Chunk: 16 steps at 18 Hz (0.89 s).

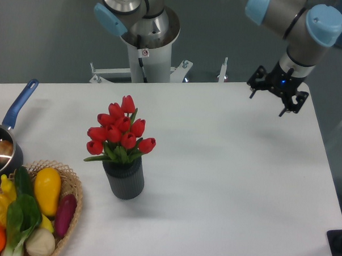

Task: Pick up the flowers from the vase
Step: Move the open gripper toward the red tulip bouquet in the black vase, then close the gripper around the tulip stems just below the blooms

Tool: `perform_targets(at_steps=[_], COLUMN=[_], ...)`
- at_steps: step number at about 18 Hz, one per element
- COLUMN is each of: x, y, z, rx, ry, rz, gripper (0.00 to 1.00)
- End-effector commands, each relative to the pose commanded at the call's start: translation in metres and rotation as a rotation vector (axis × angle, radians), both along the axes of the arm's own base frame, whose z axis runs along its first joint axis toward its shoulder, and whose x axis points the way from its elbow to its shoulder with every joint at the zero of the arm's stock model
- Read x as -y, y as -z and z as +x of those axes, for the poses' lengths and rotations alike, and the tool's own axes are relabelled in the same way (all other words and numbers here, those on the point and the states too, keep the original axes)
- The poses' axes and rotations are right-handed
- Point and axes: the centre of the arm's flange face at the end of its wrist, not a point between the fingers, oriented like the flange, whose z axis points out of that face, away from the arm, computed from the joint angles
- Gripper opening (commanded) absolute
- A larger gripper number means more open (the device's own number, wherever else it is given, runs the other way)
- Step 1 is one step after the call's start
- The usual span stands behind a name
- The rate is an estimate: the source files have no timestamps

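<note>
The flowers (121, 131), red tulip buds with green leaves, stand upright in the vase (124, 178), a short dark grey ribbed cylinder on the left-middle of the white table (232, 164). My gripper (267, 103) hangs open above the far right of the table, well away from the flowers, with nothing between its fingers.
A wicker basket (73, 183) of colourful vegetables sits at the front left corner. Behind it a blue-handled saucepan (5, 138) lies at the left edge. The arm's base column (143, 44) stands behind the table's far edge.
</note>
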Motion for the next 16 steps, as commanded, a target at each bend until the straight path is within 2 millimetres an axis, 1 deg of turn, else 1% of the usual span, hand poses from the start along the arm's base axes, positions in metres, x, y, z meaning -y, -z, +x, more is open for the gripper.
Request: perform_targets(at_steps=[1,3,4,5,6,7,8,10,11,13,15,16], x=[-0.020,-0.049,-0.057,-0.061,-0.069,-0.078,-0.085,-0.096,-0.099,-0.102,-0.105,-0.110], y=[-0.002,-0.005,-0.009,-0.012,-0.021,-0.022,-0.023,-0.030,-0.026,-0.021,-0.019,-0.020], z=[0.015,0.040,0.048,0.053,0.063,0.074,0.082,0.092,0.097,0.102,0.106,0.111], rx=[0.006,0.003,0.001,0.005,0.004,0.027,0.054,0.103,0.132,0.164,0.152,0.137], ry=[0.025,0.055,0.065,0.072,0.086,0.095,0.098,0.074,0.070,0.077,0.141,0.192], rz=[0.018,0.004,0.014,0.025,0.063,0.116,0.177,0.287,0.324,0.383,0.414,0.425], gripper=[1.00,1.00,1.00,1.00,1.00,1.00,1.00,1.00,1.00,1.00,1.00,1.00])
